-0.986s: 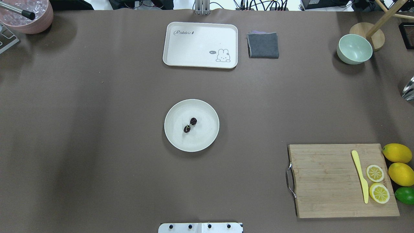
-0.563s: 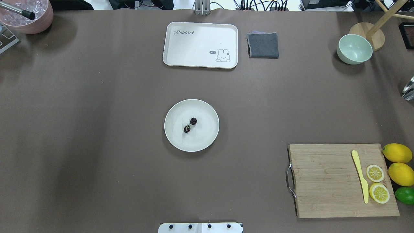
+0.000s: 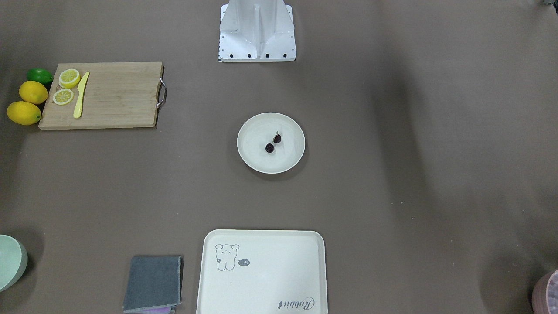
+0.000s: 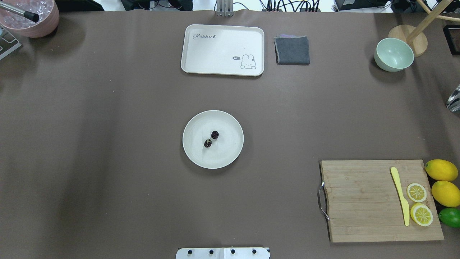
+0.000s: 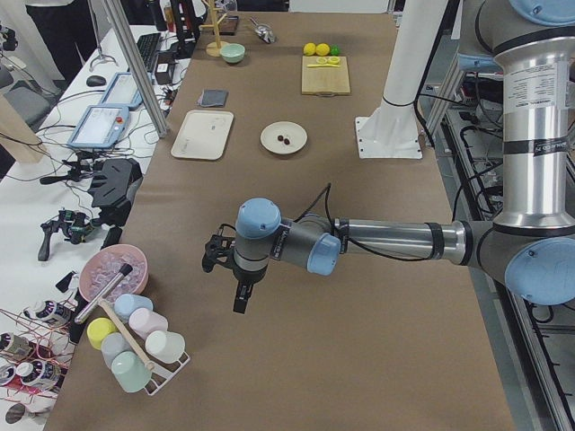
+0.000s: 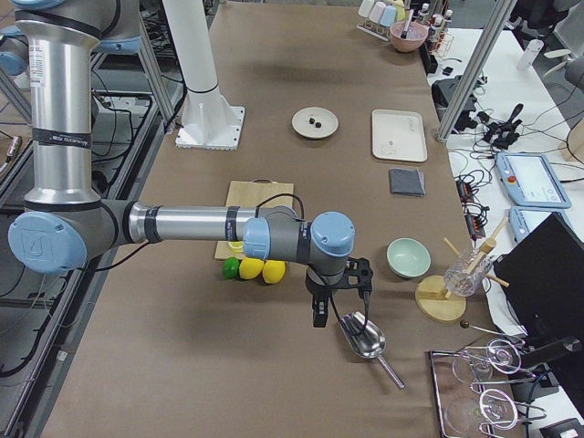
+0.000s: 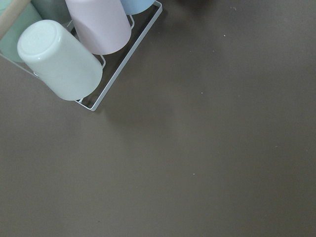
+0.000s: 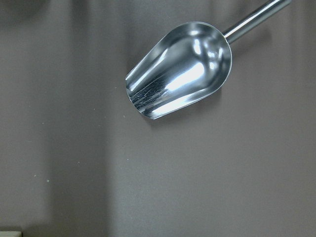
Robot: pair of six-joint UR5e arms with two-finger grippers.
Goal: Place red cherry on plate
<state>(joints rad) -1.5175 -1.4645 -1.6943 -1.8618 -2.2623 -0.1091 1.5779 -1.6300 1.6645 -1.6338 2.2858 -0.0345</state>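
Note:
The red cherry, a pair of tiny dark maroon fruits joined by thin stems, lies inside the round cream-white plate at the middle of the table. The front view shows the same: the cherry rests on the plate. Both arms are far from it. My left gripper hangs over bare table near a cup rack, and my right gripper hangs by a metal scoop at the other end. Only the side views show the grippers, so I cannot tell whether they are open or shut.
A rectangular cream tray and a folded grey cloth lie at the far edge. The mint bowl stands far right. A cutting board with lemon slices, a yellow knife and whole lemons sits front right. A steel scoop lies under the right wrist.

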